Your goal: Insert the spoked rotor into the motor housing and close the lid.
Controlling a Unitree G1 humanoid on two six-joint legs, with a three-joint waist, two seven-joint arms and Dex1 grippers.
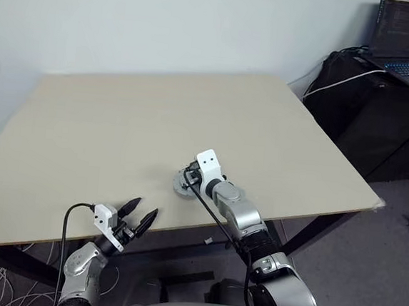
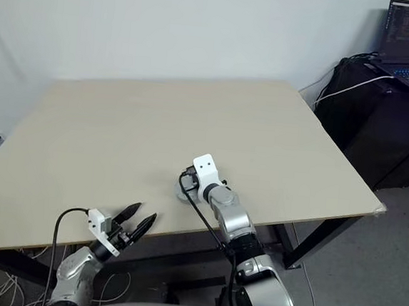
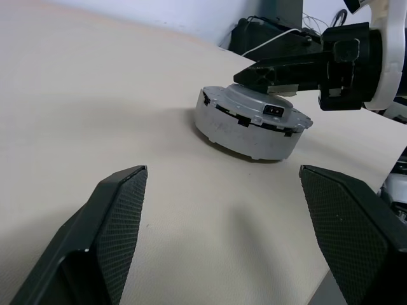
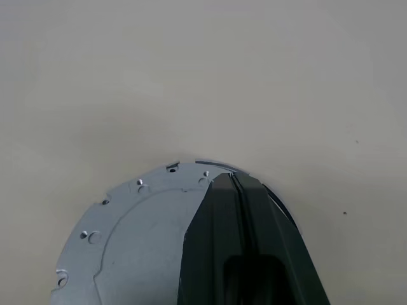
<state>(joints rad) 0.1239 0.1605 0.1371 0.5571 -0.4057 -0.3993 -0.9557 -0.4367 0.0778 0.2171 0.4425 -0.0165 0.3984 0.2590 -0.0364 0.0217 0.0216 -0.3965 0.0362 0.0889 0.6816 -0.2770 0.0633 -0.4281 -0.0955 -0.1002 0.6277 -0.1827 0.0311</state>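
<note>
One assembly on the table (image 1: 107, 116): the motor housing (image 3: 245, 130), lid (image 4: 133, 238) seated on top, lies flat near the front edge. Right gripper (image 4: 236, 181), fingers together, rests on the lid. Left gripper (image 1: 139, 214) stands apart, well clear. Laptop (image 1: 408, 42) sits far right.

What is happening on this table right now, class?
A two-armed robot is assembling a small motor on a beige table. Its right claw, fingers shut together, rests on top of the silver lid, which sits on the round motor housing. The left claw hangs open near the table's front edge, holding nothing. A laptop stands off to the side.
</note>
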